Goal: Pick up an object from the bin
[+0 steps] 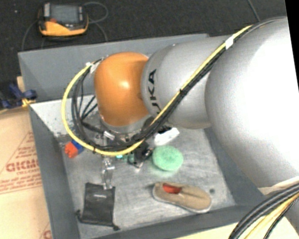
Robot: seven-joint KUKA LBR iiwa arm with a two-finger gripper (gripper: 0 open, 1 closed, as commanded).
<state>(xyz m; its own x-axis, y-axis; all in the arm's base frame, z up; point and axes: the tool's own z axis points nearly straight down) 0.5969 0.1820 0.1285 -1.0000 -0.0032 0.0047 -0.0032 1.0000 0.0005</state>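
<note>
Tool [109,176] is hanging below the arm's orange cover [119,90], in the left half of the grey bin [60,214]; its metal tip is pointing down just beside the upper right corner of a flat black object [98,203]; whether the tool is spread or pressed together I cannot tell, since the cover and the looping cables [70,114] are hiding most of it. The flat black object is lying on the bin floor near the lower left corner, slightly tilted; it is showing a roughly rectangular outline, matt and dark, with a faint pale mark near its top edge, and it is perhaps a wallet or a soft case. A round green disc [167,159] is sitting to the right of the tool, well apart from the black object; a tan oblong thing [183,197] with a small red piece on it is lying near the lower wall; a small orange-red thing [73,149] is resting by the left wall; a white thing [167,136] is peeking out from under the arm [237,102].
</note>
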